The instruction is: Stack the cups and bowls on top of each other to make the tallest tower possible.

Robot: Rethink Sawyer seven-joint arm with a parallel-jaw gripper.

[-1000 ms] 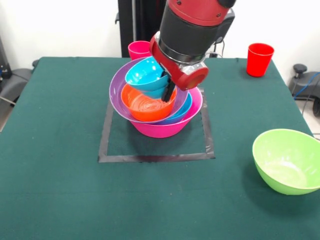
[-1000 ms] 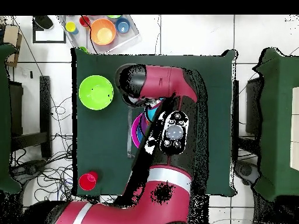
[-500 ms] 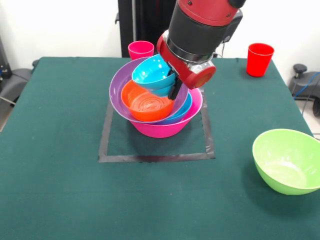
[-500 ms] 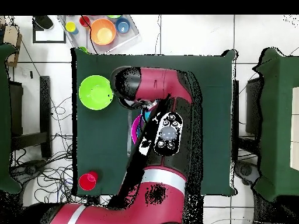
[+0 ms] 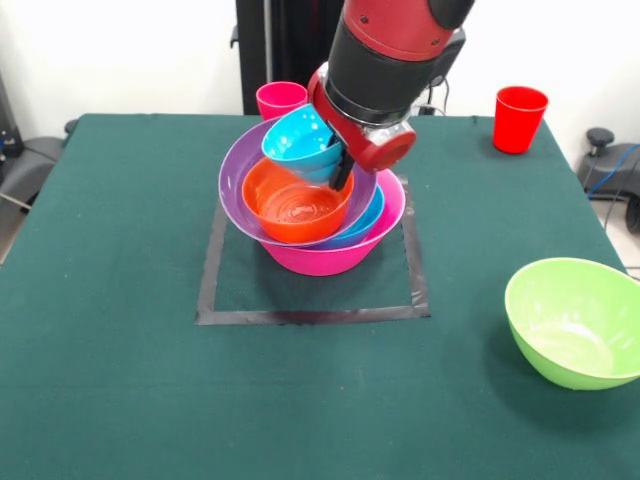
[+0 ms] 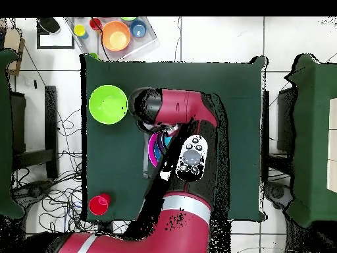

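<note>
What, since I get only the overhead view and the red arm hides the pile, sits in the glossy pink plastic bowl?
Observer: A blue plastic bowl, then a tilted purple bowl holding an orange bowl, with a smaller blue bowl hanging above.
Operator: Where is the gripper?
Observer: The gripper is beside the smaller blue bowl; its grip is not clear.
Operator: Any cup hidden too?
Observer: A pink-red tapered plastic cup stands on the table beyond those bowls.

pincer (image 5: 342,172): one tip visible outside blue bowl (image 5: 298,143) | lime bowl (image 5: 578,320): cut off
</note>
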